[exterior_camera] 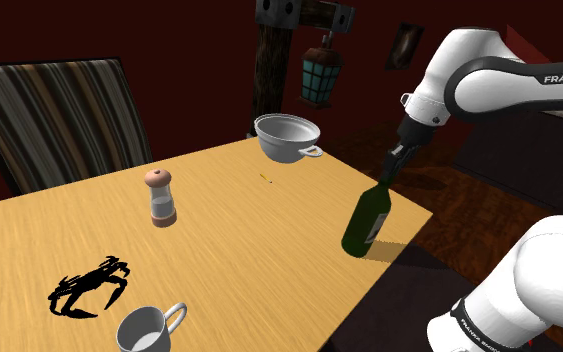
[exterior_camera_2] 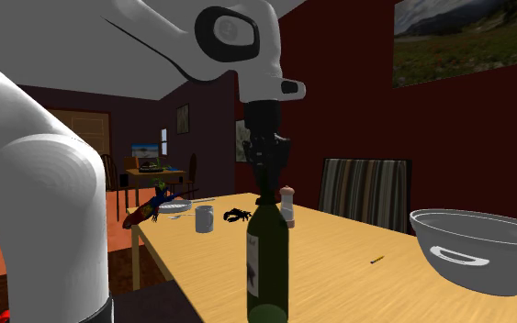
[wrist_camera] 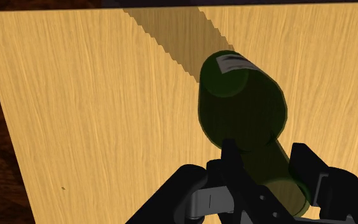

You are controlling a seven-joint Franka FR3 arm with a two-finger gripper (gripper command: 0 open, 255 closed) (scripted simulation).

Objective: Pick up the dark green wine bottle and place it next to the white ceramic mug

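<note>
The dark green wine bottle [exterior_camera: 367, 220] with a pale label stands upright near the table edge at the shoulder view's right. My black gripper [exterior_camera: 393, 168] comes down from above and is shut on its neck. In the wrist view the fingers [wrist_camera: 233, 159] clasp the neck of the bottle [wrist_camera: 241, 102] from both sides, gripper [wrist_camera: 266, 170] over the wood. The second exterior view has the gripper [exterior_camera_2: 265, 172] atop the bottle [exterior_camera_2: 267, 257]. The white mug [exterior_camera: 147, 328] sits far off at the table's near corner, also the mug [exterior_camera_2: 204, 218].
A grey bowl [exterior_camera: 287, 137] stands at the far table edge. A shaker [exterior_camera: 160, 197] and a black crab figure [exterior_camera: 89, 286] lie at the shoulder view's left. A striped chair [exterior_camera: 59, 110] stands behind the wooden table [exterior_camera: 239, 230]. A small yellow stick [exterior_camera: 265, 179] lies near the bowl.
</note>
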